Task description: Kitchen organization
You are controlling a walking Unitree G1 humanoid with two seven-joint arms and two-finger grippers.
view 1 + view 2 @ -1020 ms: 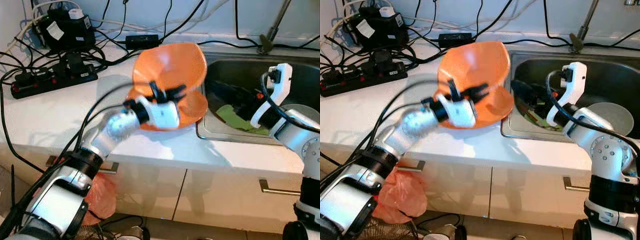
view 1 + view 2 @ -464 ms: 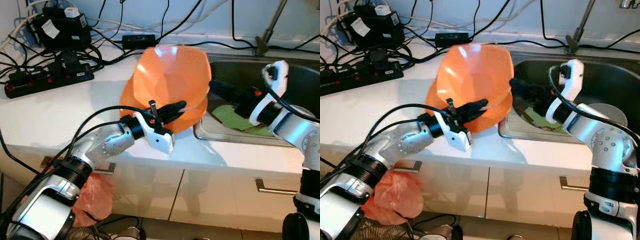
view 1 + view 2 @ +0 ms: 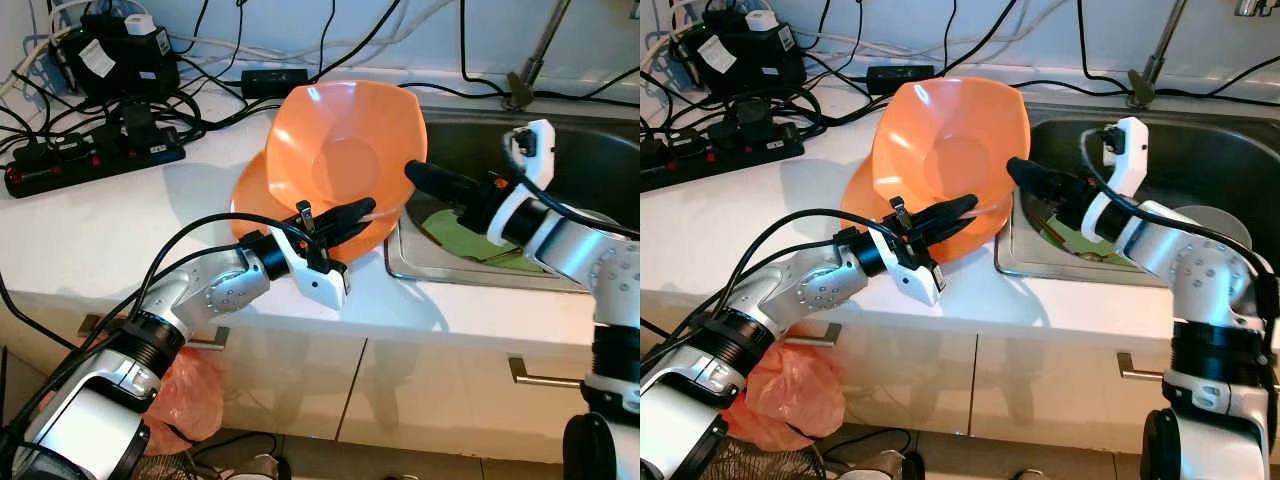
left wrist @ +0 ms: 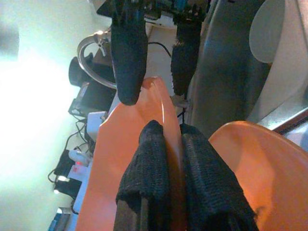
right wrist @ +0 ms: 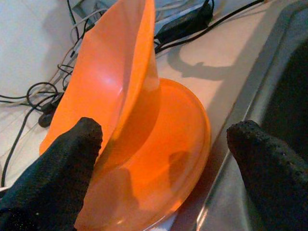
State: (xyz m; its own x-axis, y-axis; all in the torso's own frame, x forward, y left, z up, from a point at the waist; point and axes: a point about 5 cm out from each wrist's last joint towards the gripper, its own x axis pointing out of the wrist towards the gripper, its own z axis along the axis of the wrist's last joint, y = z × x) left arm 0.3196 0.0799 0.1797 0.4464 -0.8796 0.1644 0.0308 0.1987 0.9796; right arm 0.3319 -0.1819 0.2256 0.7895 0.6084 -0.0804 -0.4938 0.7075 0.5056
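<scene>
Now your left end effector (image 3: pixel 352 214) is pinching the lower rim of the tilted orange bowl (image 3: pixel 345 150), its two fingers closed on the thin wall, as the left wrist view shows. The bowl is standing nearly on edge, its hollow facing you, leaning over a second orange dish (image 3: pixel 262 195) that is lying flat on the table (image 3: pixel 110 225) just beside the sink (image 3: pixel 470 262).

Your right end effector (image 3: pixel 1025 176) is reaching in from the sink side with its fingers spread wide, one finger (image 5: pixel 72 144) close to the bowl's face and the other out over the sink edge; it is gripping nothing.

The bowl looks like thin plastic, so you are probably handling something light, a little flexible and smooth. A rim pinch like yours is likely to let it swing or slip, so taking hold of the opposite rim with the right end effector should steady it; squeezing hard is unnecessary.

Inside the sink, a green mat or board (image 3: pixel 465 236) is lying on the bottom with dark items I cannot identify, and a pale round dish (image 3: pixel 1215 222) is sitting farther along. The bowl and the dish under it are both holding nothing.
</scene>
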